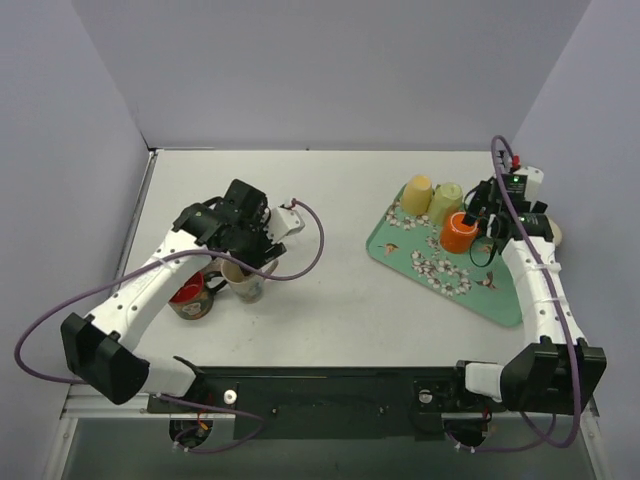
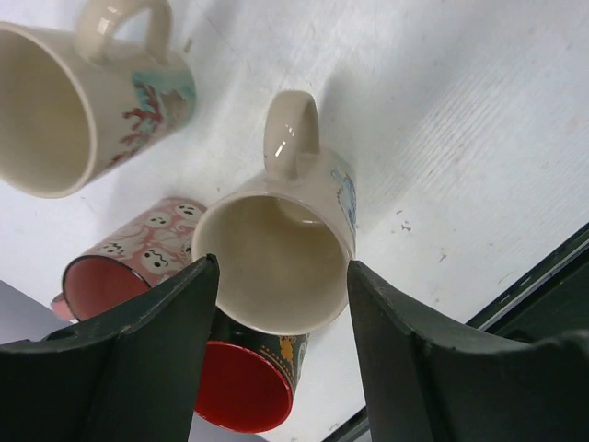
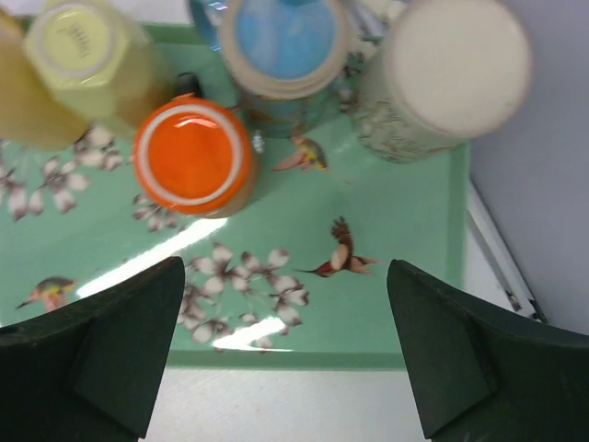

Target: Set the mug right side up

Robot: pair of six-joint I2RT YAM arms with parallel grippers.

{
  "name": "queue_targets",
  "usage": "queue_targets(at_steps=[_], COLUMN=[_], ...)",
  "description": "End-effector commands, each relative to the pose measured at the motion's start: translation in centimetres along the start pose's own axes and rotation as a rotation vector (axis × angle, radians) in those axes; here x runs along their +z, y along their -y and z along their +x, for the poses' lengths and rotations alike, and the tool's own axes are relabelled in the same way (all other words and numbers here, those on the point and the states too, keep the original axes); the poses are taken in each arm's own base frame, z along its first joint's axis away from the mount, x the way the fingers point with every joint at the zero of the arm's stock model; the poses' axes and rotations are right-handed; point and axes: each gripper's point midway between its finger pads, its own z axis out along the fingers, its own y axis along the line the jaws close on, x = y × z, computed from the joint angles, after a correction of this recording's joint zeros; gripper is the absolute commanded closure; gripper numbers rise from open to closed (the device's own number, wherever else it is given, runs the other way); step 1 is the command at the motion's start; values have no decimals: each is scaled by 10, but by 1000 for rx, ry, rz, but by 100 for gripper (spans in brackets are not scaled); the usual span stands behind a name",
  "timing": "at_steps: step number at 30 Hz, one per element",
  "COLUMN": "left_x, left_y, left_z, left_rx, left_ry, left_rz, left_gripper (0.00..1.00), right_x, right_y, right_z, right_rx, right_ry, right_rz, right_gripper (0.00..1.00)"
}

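A cream mug (image 2: 276,262) stands upright on the white table, mouth up and handle pointing away. My left gripper (image 2: 282,276) is open, with one finger on each side of its rim. In the top view the gripper (image 1: 245,262) hovers over this mug (image 1: 248,284). An orange mug (image 3: 193,155) stands upside down on the green flowered tray (image 3: 405,212). My right gripper (image 3: 285,304) is open and empty above the tray's near edge, and the top view shows it (image 1: 487,228) next to the orange mug (image 1: 459,233).
Around the cream mug stand a second cream mug (image 2: 74,92), a pink mug (image 2: 138,253) and a dark mug with a red inside (image 2: 244,382). The tray (image 1: 490,300) also holds upside-down yellow cups (image 1: 417,195), a blue-bottomed mug (image 3: 287,41) and a white one (image 3: 451,69).
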Motion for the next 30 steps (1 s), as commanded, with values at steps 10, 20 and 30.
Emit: queue_targets(at_steps=[10,20,30], left_x=[-31,-3,4], left_y=[-2,5,6], left_z=[-81,-75,-70], left_rx=[-126,-126,-141], left_ry=[353,279,220], left_rz=[42,94,119], left_gripper=[31,31,31], right_x=[53,71,87], right_y=[77,87,128], right_z=[-33,-61,-79], right_rx=[604,1044,509], right_ry=[-23,-36,-74], right_rz=[284,498,560], right_gripper=[20,22,20])
